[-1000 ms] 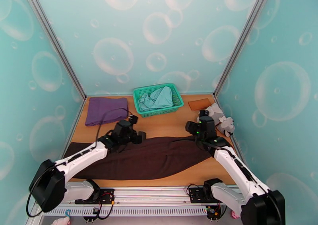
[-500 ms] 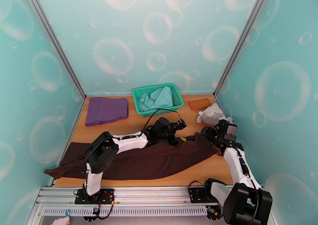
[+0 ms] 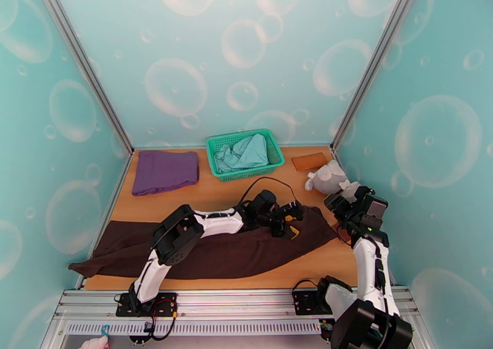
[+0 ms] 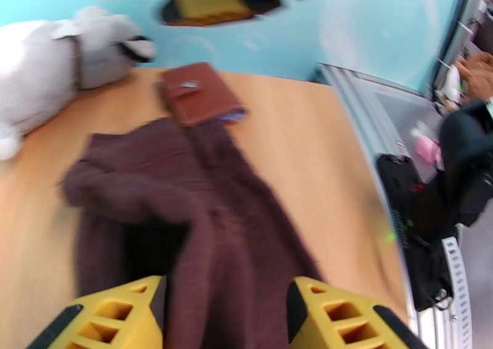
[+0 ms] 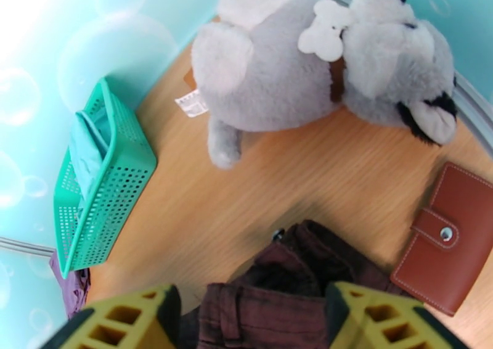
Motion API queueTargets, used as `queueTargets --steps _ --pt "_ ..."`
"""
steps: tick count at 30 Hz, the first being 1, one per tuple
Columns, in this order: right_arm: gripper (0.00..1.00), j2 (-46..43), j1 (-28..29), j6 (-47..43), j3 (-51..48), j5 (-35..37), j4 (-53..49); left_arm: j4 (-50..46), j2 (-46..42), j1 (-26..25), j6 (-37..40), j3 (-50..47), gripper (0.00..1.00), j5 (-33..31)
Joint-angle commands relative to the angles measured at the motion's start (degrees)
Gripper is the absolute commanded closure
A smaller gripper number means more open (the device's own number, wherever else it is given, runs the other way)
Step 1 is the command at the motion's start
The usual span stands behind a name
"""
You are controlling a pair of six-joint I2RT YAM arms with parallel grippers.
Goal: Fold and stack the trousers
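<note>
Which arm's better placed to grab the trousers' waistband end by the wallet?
Probably right. The right gripper sits open astride the waistband of the trousers, on its own side. The left gripper straddles the cloth, but its arm is stretched across the table.

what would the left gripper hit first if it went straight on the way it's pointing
Most likely the trousers: the brown cloth lies right ahead of the left gripper, between its open jaws. Past that lies a brown wallet, but depth is hard to judge.
</note>
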Motion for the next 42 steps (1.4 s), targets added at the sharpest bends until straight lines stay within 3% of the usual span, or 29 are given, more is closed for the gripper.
queueTargets --steps 1,9,13,15,18,21,25,30,33,37,42 --pt "0.34 -0.1 -0.2 -0.5 -1.0 -1.7 1.3 -1.3 -3.7 -2.7 0.4 -2.1 0.51 5.1" --pt "0.33 -3.7 -0.3 -0.2 -2.4 0.4 0.3 -0.5 -8.8 -8.7 0.4 -6.1 0.45 6.1" --pt "0.33 -6.3 -0.1 0.9 -2.9 1.8 -0.9 0.6 -13.3 -8.6 0.2 -10.4 0.46 3.1" --pt "0.33 -7.0 0.6 1.0 -2.2 3.5 -2.8 3.7 -17.3 -7.2 -0.3 -15.0 0.45 -2.7" --pt "0.33 -7.3 3.7 1.4 -1.4 7.4 -4.7 5.8 -21.2 -3.9 -4.0 -18.9 0.46 -17.0" --pt "0.33 -5.4 12.5 1.8 0.7 14.8 -7.2 0.1 -21.7 0.0 -8.9 -18.1 0.48 -25.3" --pt "0.33 -3.0 24.3 5.5 1.9 21.2 -6.8 -7.7 -22.4 1.0 -11.7 -19.6 0.48 -33.2" --pt "0.33 6.6 29.8 9.0 -1.7 12.1 1.1 -6.9 -26.8 4.3 -23.2 -28.6 0.49 -29.0" --pt "0.33 12.8 32.8 10.0 -3.1 11.5 5.4 -11.5 -27.5 4.6 -27.7 -30.2 0.48 -30.1" --pt "0.32 20.2 31.9 9.3 -2.6 10.7 8.6 -17.9 -28.8 5.2 -34.6 -32.3 0.48 -32.8" --pt "0.32 28.3 31.4 6.3 1.5 12.8 8.6 -19.5 -37.4 10.3 -41.5 -36.2 0.50 -35.2"
